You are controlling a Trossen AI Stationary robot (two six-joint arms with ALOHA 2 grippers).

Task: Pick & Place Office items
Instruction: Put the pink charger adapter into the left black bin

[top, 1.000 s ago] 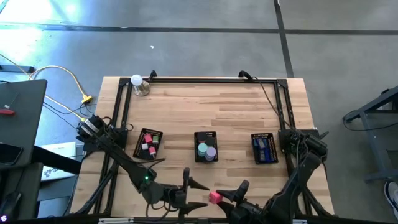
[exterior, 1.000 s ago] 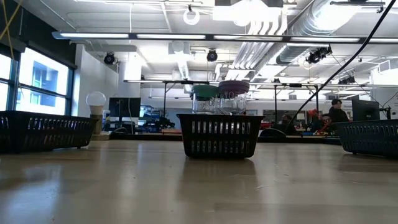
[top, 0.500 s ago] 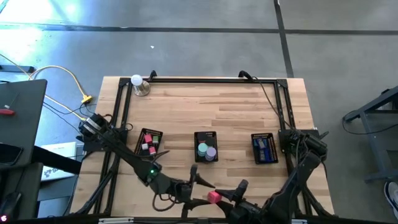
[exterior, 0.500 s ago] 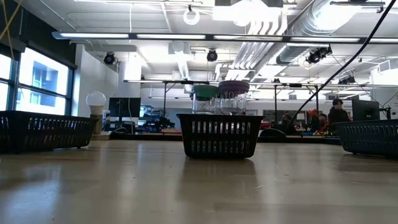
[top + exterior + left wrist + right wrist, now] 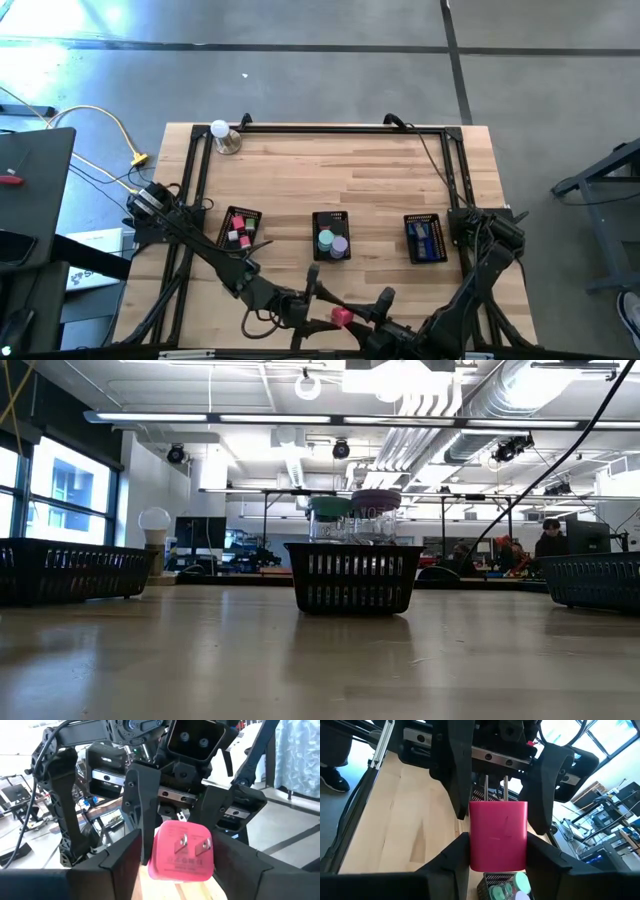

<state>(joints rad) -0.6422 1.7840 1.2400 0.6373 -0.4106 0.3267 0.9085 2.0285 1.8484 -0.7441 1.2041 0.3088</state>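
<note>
Wooden table (image 5: 380, 190) carries three black mesh trays in a row across its middle. Left tray (image 5: 238, 231) holds red and pink blocks (image 5: 238, 224). Centre tray (image 5: 331, 236) holds a clear jar with a teal lid (image 5: 325, 240) and one with a purple lid (image 5: 340, 245); the low view shows both rising above this tray's rim. Right tray (image 5: 426, 238) holds dark blue rectangles (image 5: 423, 236). A white ball on a metal base (image 5: 222, 135) stands at the far left corner.

Both arms reach to the near edge and meet just near of the centre tray. The right gripper (image 5: 497, 852) is clamped on a pink plug adapter (image 5: 342, 316): its fingers press the block's two sides, and the two metal prongs (image 5: 495, 790) point away from the wrist, toward the left arm. The adapter is off the table, between the two grippers.

The left gripper (image 5: 172, 857) faces it from the left. Its fingers (image 5: 142, 815) straddle the pronged end of the adapter. They stand parted, close to the block's sides; whether they touch it cannot be told.
</note>
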